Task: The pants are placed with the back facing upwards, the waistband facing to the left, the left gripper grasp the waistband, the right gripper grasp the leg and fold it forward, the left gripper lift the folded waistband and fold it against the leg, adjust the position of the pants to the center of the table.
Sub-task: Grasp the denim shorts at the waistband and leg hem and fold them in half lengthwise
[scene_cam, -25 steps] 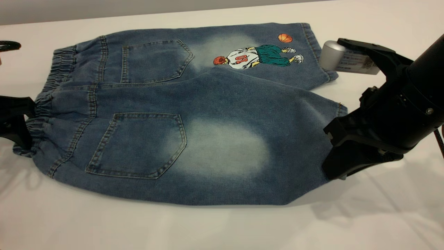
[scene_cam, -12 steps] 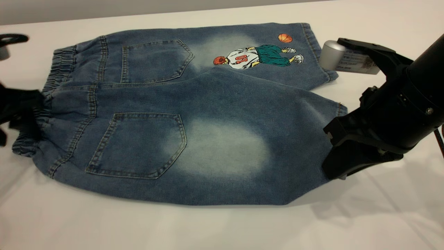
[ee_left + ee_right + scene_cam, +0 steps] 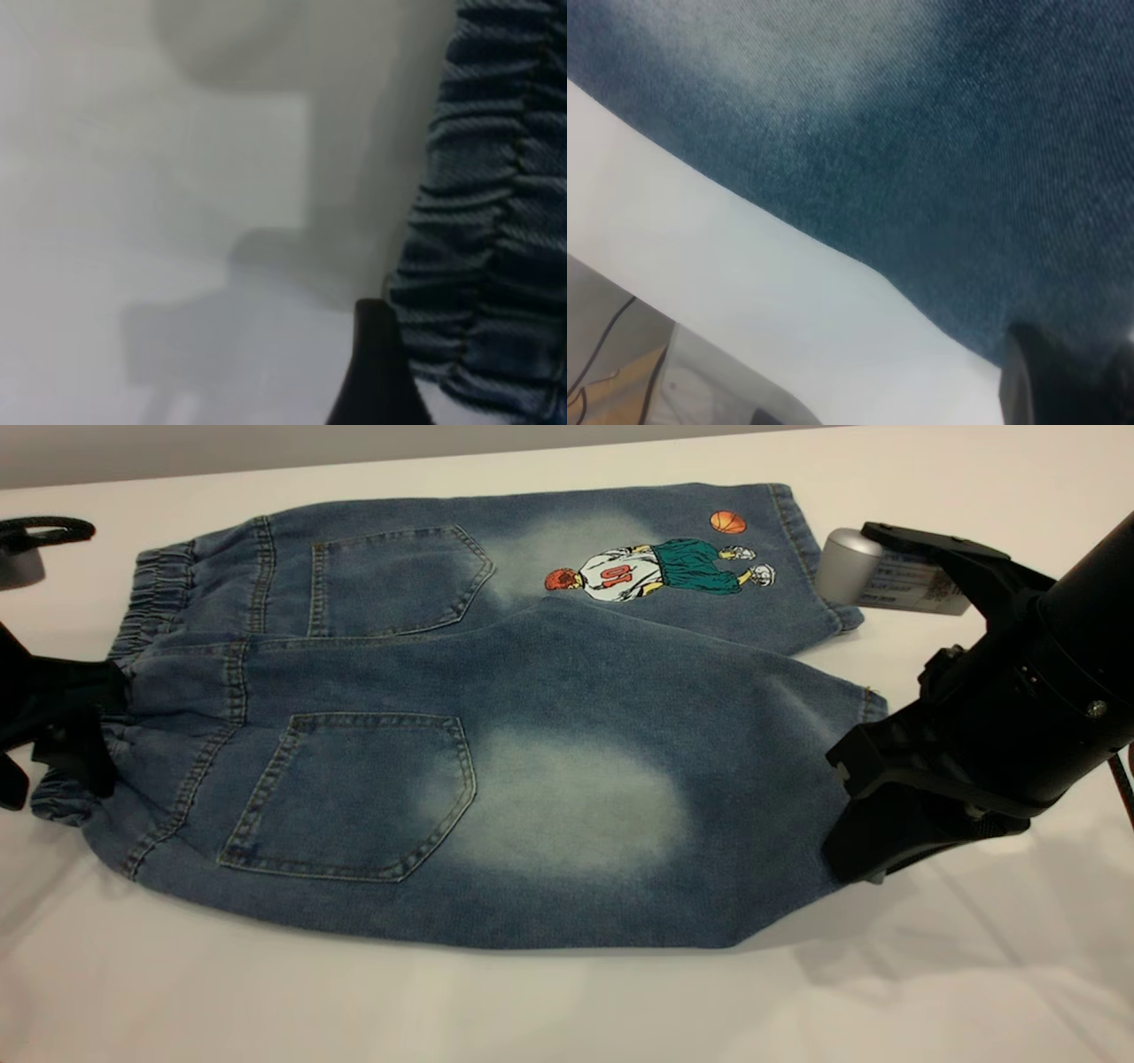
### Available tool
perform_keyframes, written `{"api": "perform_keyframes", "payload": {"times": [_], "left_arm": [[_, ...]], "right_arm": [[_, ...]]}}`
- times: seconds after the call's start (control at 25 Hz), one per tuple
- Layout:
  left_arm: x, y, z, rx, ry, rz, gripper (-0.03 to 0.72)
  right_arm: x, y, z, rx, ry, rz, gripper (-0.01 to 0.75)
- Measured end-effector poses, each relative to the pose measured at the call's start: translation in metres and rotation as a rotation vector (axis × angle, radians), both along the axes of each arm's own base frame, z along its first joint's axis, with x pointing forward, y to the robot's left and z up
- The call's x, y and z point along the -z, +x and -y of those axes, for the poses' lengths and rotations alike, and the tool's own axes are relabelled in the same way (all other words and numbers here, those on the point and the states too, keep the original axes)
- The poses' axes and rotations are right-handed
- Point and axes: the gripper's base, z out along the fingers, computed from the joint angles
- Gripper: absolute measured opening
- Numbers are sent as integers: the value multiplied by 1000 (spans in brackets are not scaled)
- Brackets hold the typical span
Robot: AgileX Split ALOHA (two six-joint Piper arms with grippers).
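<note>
the pants lie flat, back up, on the table. the left hand is part open at the waistband; the right hand sits at the leg hem, its grip cannot be told.

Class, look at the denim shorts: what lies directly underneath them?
The pants lie flat on the white table, which shows all round them. Whatever might be beneath the fabric is covered and cannot be seen.

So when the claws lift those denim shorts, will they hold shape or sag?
Probably sag: the denim shorts are cloth and lie flat on the table. The gathered waistband likely stretches when pulled. The cloth looks fairly thick, so folds may spring back slightly.
</note>
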Motion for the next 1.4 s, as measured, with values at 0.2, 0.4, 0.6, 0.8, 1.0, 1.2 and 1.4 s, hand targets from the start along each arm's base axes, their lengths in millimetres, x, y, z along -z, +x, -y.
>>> {"api": "perform_keyframes", "payload": {"times": [0.2,0.4,0.6,0.8,1.0,1.2,1.4], "left_arm": [[11,-1,0,-3,-3,-24,456],[11,0,1,-21,-11,-18,393],[11,0,1,-28,-14,-10,178],[10,2,0,-20,-10,-37,144],[-1,-6,0,9,-3,-134,144],[-34,-4,4,32,-22,-55,144],[-64,-5,8,53,-53,24,144]], "right_arm": [[0,0,0,0,0,0,29],[0,0,0,3,1,0,29],[0,0,0,3,1,-1,29],[-2,0,0,3,4,6,29],[-20,2,-2,18,38,52,29],[-45,0,-3,5,85,111,29],[-65,2,-3,1,102,196,29]]}}
